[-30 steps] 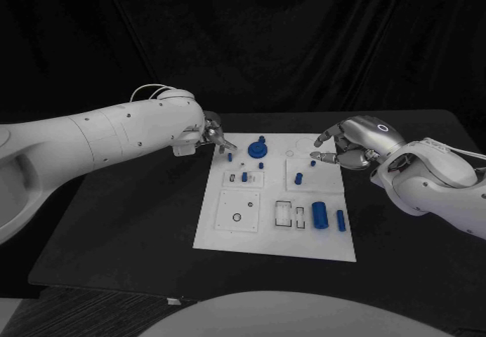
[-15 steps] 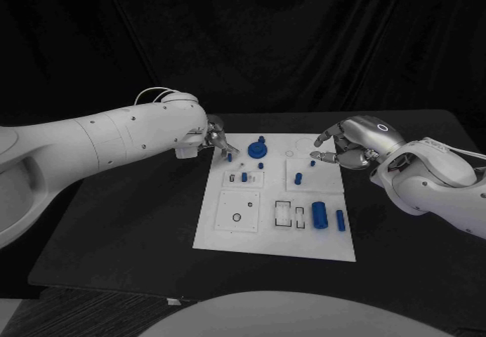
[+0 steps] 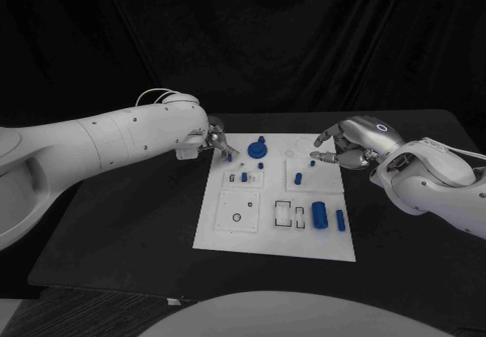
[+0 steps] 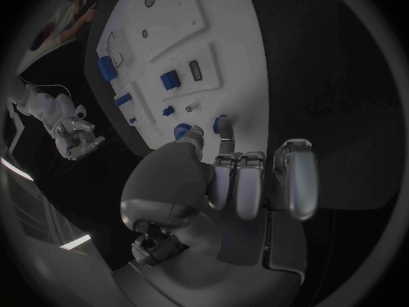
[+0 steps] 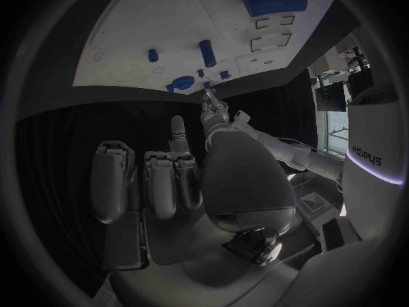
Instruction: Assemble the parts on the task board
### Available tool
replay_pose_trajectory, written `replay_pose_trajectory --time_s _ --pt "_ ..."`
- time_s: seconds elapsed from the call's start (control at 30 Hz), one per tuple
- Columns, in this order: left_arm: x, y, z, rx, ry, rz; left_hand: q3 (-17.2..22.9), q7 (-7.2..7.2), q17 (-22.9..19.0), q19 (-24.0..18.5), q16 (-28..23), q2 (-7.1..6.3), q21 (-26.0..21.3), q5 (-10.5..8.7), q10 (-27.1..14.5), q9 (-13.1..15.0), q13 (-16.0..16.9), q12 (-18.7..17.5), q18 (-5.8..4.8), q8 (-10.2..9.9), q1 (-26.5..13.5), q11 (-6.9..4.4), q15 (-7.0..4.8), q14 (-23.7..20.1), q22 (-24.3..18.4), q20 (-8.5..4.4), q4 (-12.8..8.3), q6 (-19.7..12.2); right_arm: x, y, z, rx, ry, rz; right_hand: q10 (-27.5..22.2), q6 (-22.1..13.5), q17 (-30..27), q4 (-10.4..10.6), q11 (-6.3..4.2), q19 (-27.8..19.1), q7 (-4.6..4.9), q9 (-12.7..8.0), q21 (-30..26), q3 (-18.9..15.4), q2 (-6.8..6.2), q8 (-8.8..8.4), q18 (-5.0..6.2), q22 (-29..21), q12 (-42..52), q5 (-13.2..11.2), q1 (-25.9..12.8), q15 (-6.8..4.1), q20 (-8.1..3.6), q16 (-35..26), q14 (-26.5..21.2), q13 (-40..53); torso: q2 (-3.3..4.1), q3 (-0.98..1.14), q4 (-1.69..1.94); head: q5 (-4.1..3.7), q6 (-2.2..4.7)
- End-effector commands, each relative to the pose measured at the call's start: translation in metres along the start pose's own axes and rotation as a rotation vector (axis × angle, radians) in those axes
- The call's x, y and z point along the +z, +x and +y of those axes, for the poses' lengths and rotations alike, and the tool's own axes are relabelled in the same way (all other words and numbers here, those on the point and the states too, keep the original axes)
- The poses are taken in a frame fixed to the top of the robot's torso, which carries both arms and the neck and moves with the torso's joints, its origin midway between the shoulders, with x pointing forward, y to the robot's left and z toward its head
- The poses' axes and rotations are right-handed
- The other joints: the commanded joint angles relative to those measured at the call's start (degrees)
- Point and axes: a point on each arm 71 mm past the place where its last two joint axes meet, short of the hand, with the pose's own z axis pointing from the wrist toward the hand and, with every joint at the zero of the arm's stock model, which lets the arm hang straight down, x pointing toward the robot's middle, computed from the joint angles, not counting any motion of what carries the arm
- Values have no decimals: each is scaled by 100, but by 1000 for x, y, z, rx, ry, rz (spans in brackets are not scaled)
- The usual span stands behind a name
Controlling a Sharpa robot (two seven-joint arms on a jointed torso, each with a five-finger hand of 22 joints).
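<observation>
Parts on the task board (image 3: 228,235) look small, rigid, light and slick; we would pinch the blue peg (image 3: 229,157) by its sides, left hand (image 3: 215,137) fingertips there, grip unclear; right hand (image 3: 339,149) empty, half-curled.

**What I can't make out from here**

My left hand (image 3: 215,142) is mostly covered by its own arm in the head view; only the fingertips poke out over the task board's (image 3: 228,235) far left corner. A small blue part (image 4: 221,123) sits right at those fingertips in the left wrist view, but contact or grip? Can't tell, the fingers block it. Same for a second blue part (image 4: 183,130) behind the thumb.

My right hand (image 3: 350,146) hangs beside the board's far right edge; its palm side faces away from the head camera, so I can't see whether anything is inside. Tiny pegs near it are too small to identify.
</observation>
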Motion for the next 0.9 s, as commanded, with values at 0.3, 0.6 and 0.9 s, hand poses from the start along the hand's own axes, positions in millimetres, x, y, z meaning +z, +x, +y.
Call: replay_pose_trajectory --time_s 0.3,0.6,0.9 --pt "3 3 -3 5 3 10 -73 8 1593 36 102 27 -45 230 619 149 1556 124 34 70 140 -9 -7 635 945 0 -111 -45 0 1 0 -4 6 2 537 36 1526 44 51 177 -10 -18 41 150 35 -56 -11 1300 95 164 127 38 23 77 592 1512 1 0 0 -14 0" --pt "3 5 -4 6 4 11 -59 10 1593 35 102 38 -50 282 619 153 1556 124 35 60 167 -8 -5 635 946 0 -133 -65 -1 2 -1 -4 7 6 537 36 1526 44 51 177 -10 -18 41 150 35 -56 -11 1300 95 164 127 38 23 77 592 1512 2 -1 0 -30 0" --pt "4 5 -6 3 10 5 -39 14 1593 34 102 48 -56 328 619 155 1556 124 35 43 206 -5 -4 635 947 2 -165 -97 -1 3 -1 -2 10 10 537 36 1526 44 51 177 -10 -18 41 150 35 -56 -11 1300 95 164 127 38 23 77 592 1512 -2 0 1 -26 0"
